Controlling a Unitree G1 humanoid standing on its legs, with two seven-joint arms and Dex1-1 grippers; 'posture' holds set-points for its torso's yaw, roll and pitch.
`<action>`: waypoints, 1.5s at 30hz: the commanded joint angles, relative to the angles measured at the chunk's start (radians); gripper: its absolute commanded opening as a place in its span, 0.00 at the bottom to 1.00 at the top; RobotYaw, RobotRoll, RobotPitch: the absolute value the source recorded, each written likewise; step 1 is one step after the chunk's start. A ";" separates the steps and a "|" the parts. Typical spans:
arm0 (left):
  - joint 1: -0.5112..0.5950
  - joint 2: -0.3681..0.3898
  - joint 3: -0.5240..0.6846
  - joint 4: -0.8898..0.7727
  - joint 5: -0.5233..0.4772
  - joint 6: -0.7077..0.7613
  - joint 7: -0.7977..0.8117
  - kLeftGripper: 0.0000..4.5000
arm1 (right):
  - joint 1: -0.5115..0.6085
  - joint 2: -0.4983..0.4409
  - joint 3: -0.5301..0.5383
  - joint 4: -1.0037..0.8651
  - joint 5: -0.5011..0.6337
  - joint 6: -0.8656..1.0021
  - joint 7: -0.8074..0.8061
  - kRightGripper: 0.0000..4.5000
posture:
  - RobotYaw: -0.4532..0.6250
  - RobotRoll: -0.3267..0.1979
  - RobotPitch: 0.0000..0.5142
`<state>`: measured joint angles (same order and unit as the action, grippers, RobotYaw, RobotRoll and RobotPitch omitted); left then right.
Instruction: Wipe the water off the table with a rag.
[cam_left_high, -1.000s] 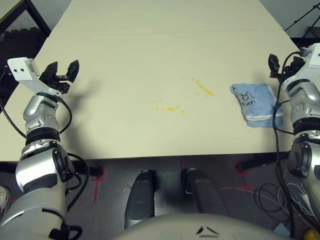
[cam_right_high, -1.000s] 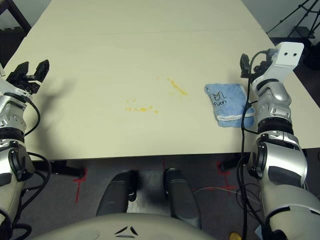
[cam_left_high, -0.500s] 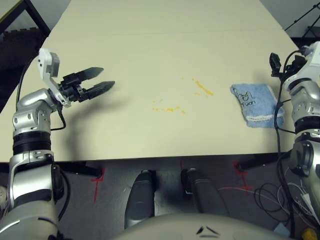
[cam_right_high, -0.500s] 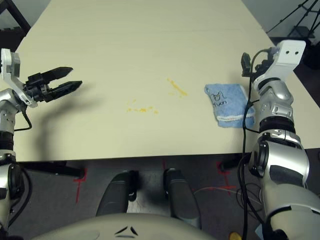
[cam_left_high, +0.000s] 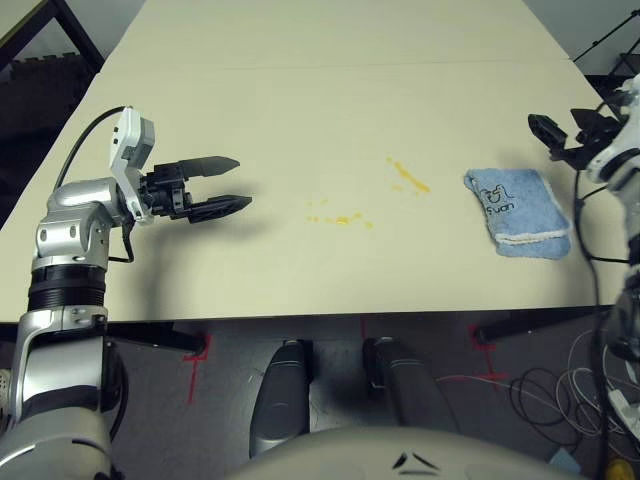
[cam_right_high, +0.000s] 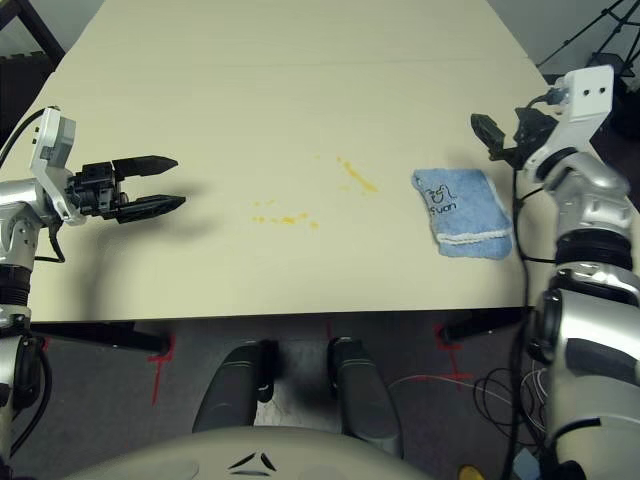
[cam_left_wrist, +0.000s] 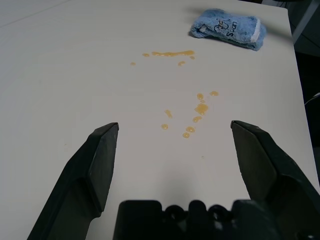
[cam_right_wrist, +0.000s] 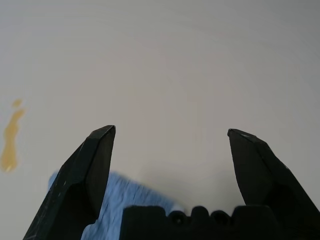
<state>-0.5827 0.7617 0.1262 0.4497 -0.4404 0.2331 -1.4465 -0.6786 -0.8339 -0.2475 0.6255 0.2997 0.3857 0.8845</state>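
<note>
Rag (cam_left_high: 517, 213) lies flat on the table (cam_left_high: 300, 110) toward the right side, apart from both grippers. We note the water (cam_left_high: 408, 177) as two yellow-orange patches mid-table, left of the rag. Left gripper (cam_left_high: 235, 184) hovers over the table's left part, jaws apart, pointing toward the spill. Right gripper (cam_right_high: 482, 135) sits just beyond the rag, jaws apart.

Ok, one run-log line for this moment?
rag: untouched, table's right side | water: unwiped | left gripper: open | right gripper: open, above rag
</note>
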 joint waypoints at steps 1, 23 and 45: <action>0.012 -0.007 -0.011 0.007 0.016 -0.017 0.004 1.00 | 0.089 -0.052 0.023 -0.149 0.032 0.164 0.061 1.00 | 0.53 0.62 0.33; -0.011 -0.029 -0.028 0.030 0.025 -0.029 0.007 1.00 | 0.252 0.068 0.001 -0.262 0.069 0.422 -0.123 1.00 | 0.51 0.62 0.35; 0.004 -0.027 -0.025 0.013 0.020 -0.030 0.022 1.00 | 0.194 0.145 0.137 -0.207 0.005 0.414 -0.105 0.21 | 0.53 0.62 0.36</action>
<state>-0.5856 0.7271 0.1030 0.4799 -0.4311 0.2087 -1.4262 -0.5140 -0.7005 -0.1583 0.3864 0.3290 0.7861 0.7748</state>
